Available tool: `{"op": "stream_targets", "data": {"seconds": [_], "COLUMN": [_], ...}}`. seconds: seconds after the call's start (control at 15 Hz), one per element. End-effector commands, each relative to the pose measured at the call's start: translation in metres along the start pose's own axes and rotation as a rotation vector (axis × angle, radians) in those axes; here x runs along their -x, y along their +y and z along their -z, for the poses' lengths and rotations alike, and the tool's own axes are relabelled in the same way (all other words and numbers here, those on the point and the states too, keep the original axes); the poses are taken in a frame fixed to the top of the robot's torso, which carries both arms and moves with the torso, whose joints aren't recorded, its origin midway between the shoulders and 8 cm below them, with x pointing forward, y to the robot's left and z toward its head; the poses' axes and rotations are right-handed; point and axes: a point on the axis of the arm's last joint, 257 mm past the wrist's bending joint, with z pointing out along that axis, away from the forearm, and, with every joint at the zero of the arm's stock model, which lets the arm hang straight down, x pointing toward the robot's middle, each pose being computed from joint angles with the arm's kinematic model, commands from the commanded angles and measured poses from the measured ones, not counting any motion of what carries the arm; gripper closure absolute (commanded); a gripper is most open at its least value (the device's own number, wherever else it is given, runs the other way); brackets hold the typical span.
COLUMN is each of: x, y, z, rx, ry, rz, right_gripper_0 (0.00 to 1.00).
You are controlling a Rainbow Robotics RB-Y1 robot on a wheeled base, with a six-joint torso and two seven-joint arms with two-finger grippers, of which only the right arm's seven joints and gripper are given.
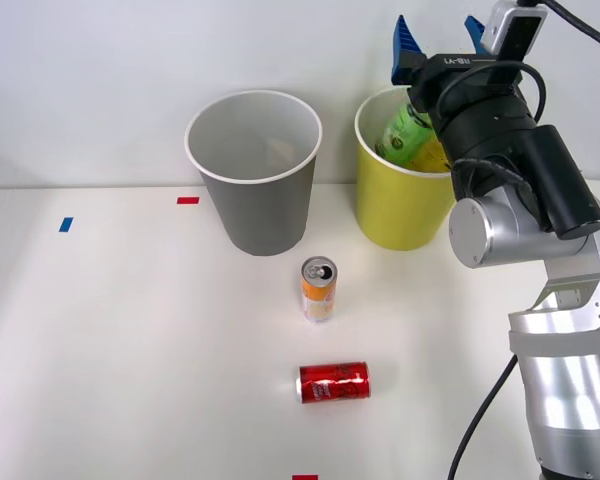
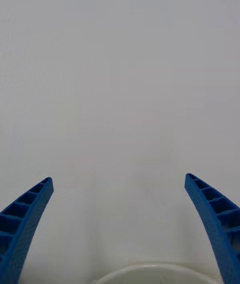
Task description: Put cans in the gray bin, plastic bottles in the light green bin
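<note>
White table (image 1: 130, 330) carries two cans, orange upright (image 1: 318, 289) and red (image 1: 333, 382) lying at six o'clock from the gray bin (image 1: 255, 170); our empty, spread fingers (image 1: 438, 45) above the bottle (image 1: 410, 132) in the light green bin (image 1: 400, 190) could clip its rim.

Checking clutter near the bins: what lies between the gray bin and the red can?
In the front view, the orange-and-white can stands upright between the gray bin and the red can, which lies on its side.

Silver-black arm (image 1: 520, 200), blue ribbed gripper (image 1: 436, 40)
</note>
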Motion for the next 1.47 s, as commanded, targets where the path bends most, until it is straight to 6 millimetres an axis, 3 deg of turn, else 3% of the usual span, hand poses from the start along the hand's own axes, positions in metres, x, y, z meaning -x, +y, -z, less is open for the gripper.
{"op": "stream_targets", "data": {"seconds": [0.07, 0.4, 0.6, 0.87, 1.07, 1.47], "x": [-0.004, -0.024, -0.022, -0.027, -0.047, -0.081], "y": [0.002, 0.008, 0.009, 0.006, 0.0, -0.014], "z": [0.011, 0.064, 0.099, 0.166, 0.21, 0.278], "rx": [0.017, 0.023, 0.023, 0.003, -0.035, -0.103], "ry": [-0.027, -0.11, -0.1, -0.059, -0.033, 0.063], "rz": [0.014, -0.009, 0.001, -0.005, -0.023, 0.005], "right_gripper_0": [0.0, 0.0, 0.0, 0.0, 0.0, 0.0]}}
